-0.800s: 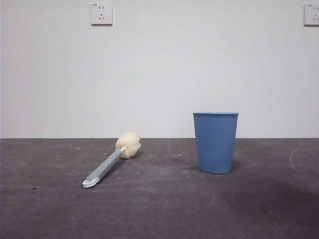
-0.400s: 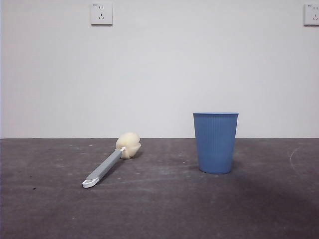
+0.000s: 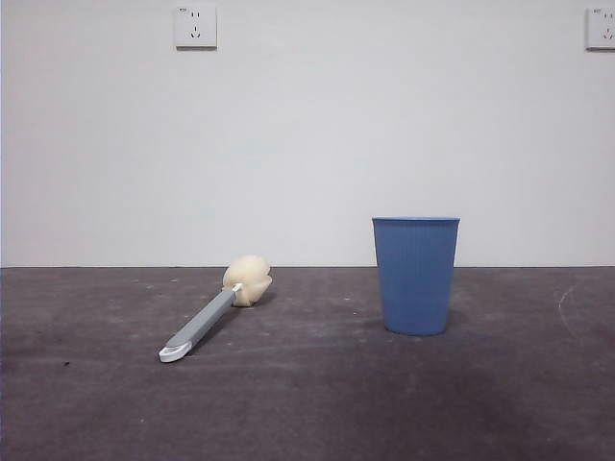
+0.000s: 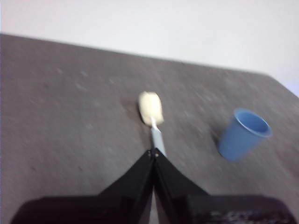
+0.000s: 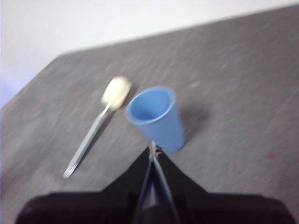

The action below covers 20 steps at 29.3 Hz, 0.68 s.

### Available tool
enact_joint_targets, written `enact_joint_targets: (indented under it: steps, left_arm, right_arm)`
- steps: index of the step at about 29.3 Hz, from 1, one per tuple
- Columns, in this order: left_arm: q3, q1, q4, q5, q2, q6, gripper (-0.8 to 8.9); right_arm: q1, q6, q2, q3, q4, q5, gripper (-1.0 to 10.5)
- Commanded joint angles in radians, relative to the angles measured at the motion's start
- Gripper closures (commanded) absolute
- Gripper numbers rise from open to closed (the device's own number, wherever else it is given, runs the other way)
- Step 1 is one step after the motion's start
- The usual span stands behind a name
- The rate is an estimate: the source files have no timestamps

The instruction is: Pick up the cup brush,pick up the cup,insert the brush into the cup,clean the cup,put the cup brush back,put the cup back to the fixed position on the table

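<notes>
The cup brush (image 3: 213, 312) lies flat on the table (image 3: 307, 403) at the left, its cream sponge head (image 3: 248, 279) toward the wall and its white loop toward me. The blue ribbed cup (image 3: 415, 275) stands upright to its right, empty. In the left wrist view my left gripper (image 4: 153, 151) is shut and empty, high above the table, with the brush (image 4: 153, 116) and the cup (image 4: 244, 134) beyond it. In the right wrist view my right gripper (image 5: 153, 148) is shut and empty, high over the table, with the cup and the brush (image 5: 96, 126) beyond it. Neither gripper shows in the front view.
A white wall stands behind the table, with one socket (image 3: 195, 26) at the upper left and another (image 3: 601, 27) at the upper right. The table's side edge (image 5: 28, 86) shows in the right wrist view.
The brush and the cup have not moved. A soft shadow on the table at the right has faded.
</notes>
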Motion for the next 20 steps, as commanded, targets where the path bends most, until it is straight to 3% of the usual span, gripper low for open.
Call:
enact_joint_targets:
  steps: [1,6,12,20]
  left_arm:
    - [0.073,0.002,-0.084,0.064,0.056,0.062,8.21]
    - [0.208,0.002,-0.258,0.132,0.159,0.14,8.21]
    - [0.313,0.002,-0.413,0.138,0.232,0.219,8.21]
    - [0.32,0.002,-0.5,0.135,0.238,0.261,8.17]
  right_arm:
    - [0.0,-0.095,0.061,0.096,-0.118,-0.064,9.6]
    - [0.001,-0.206,0.16,0.251,-0.348,-0.114,9.6]
    - [0.001,-0.286,0.212,0.349,-0.525,-0.114,9.6]
    - [0.001,-0.296,0.214,0.354,-0.555,-0.113,9.4]
